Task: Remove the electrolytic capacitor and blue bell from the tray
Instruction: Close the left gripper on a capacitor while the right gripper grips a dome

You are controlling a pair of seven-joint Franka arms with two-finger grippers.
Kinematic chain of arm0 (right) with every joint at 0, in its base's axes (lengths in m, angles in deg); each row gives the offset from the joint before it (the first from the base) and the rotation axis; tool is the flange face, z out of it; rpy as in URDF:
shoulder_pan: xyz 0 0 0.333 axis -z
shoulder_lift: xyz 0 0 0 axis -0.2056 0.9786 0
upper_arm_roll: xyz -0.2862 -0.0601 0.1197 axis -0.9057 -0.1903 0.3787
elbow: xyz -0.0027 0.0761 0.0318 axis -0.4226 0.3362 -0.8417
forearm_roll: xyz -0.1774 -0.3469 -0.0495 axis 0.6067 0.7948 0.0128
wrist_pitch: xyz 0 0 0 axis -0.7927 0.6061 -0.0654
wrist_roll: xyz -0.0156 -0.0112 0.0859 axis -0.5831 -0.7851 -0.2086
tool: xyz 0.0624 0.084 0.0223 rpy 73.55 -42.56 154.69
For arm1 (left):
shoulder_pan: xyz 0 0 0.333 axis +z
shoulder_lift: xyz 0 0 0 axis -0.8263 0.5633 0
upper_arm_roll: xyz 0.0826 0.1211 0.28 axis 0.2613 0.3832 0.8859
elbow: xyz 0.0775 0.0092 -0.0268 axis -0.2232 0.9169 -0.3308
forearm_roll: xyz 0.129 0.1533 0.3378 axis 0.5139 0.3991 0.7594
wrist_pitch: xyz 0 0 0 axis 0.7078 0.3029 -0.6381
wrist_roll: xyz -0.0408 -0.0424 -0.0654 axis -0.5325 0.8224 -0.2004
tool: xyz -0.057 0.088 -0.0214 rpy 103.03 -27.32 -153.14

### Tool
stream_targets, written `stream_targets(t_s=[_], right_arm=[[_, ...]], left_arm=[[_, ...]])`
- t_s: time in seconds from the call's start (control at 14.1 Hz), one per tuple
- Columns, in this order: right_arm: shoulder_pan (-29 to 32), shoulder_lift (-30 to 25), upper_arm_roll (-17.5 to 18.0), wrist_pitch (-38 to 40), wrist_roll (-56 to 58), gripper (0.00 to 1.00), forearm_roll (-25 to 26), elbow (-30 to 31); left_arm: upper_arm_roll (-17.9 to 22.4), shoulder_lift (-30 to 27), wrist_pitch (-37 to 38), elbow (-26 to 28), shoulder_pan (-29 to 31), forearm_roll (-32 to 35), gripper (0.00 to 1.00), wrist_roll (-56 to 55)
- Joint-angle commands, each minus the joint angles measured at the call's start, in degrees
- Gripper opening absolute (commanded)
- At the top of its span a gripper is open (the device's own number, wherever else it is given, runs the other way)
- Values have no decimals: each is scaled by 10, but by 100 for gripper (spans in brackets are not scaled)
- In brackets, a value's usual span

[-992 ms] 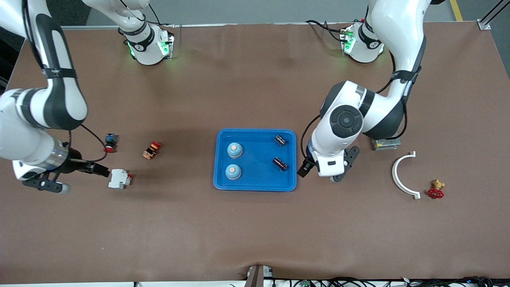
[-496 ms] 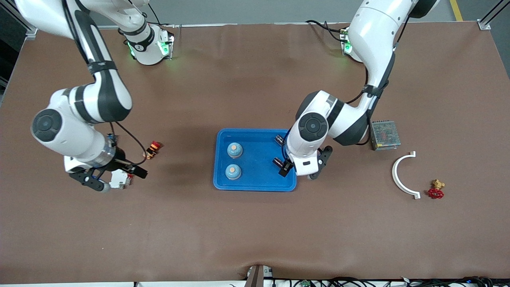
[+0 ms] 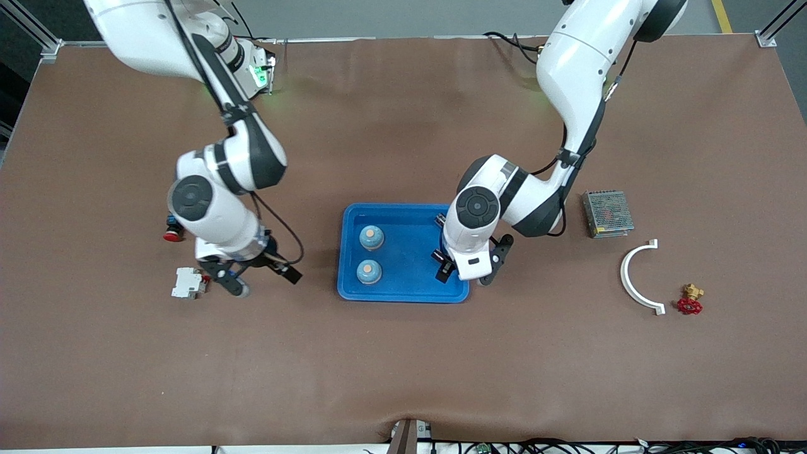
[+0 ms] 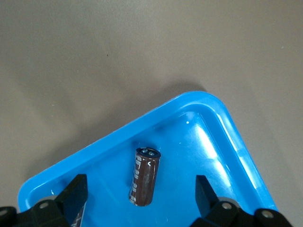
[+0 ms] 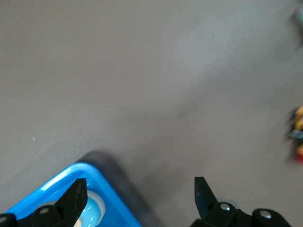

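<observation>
While my left arm reached down from its base and folded at the elbow over the blue tray (image 3: 403, 290), my left gripper (image 3: 449, 268) hung over the tray's end nearest that arm, fingers (image 4: 73, 194) spread wide apart with nothing between them. Directly under it lay a capacitor (image 4: 144, 176) on its side, inside the tray near a rounded corner — not touched. My right arm bent low across the table, and my right gripper (image 3: 265, 272) hovered over bare brown mat between the white breaker (image 3: 188, 282) and the tray, its fingers (image 5: 75, 198) also parted and empty.

I counted two capacitors, though the farther one (image 3: 441, 220) was half hidden by my left arm, and two bells (image 3: 371, 237) (image 3: 369, 272) — all four in the tray, bells toward the right arm's end.

The tray's raised rim ran just beside the capacitor. Nearer the front camera the table (image 3: 403, 372) lay open.
</observation>
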State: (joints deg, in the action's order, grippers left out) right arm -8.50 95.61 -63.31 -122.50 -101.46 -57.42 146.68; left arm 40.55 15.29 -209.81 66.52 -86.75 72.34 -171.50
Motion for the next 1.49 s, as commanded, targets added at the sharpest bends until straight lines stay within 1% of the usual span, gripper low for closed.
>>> stream_targets(t_s=[0.0, 0.21, 0.35, 0.64, 0.71, 0.92, 1.13, 1.42], right_arm=[[-39, 64, -7, 2, -90, 100, 7, -59], [-72, 119, -6, 8, -196, 100, 46, -122], [-85, 145, -6, 12, -234, 100, 51, -151], [-103, 202, -7, 57, -295, 100, 53, -227], [-106, 209, -7, 57, -299, 100, 53, -234], [-107, 222, -7, 55, -313, 100, 53, -238], [-118, 241, -7, 55, -328, 100, 53, -256], [-124, 252, -7, 57, -344, 100, 53, -270]], left_arm=[[5, -2, -9, 5, -10, 13, 100, -24], [5, 8, -20, 4, -12, 13, 100, -25], [5, 19, -30, 4, -14, 13, 100, -26], [7, 39, -43, 5, -29, 14, 100, -33], [7, 41, -54, 5, -30, 14, 100, -34], [9, 49, -55, 5, -39, 14, 100, -34], [13, 52, -55, 5, -39, 14, 100, -34], [13, 57, -55, 6, -38, 31, 100, -34]])
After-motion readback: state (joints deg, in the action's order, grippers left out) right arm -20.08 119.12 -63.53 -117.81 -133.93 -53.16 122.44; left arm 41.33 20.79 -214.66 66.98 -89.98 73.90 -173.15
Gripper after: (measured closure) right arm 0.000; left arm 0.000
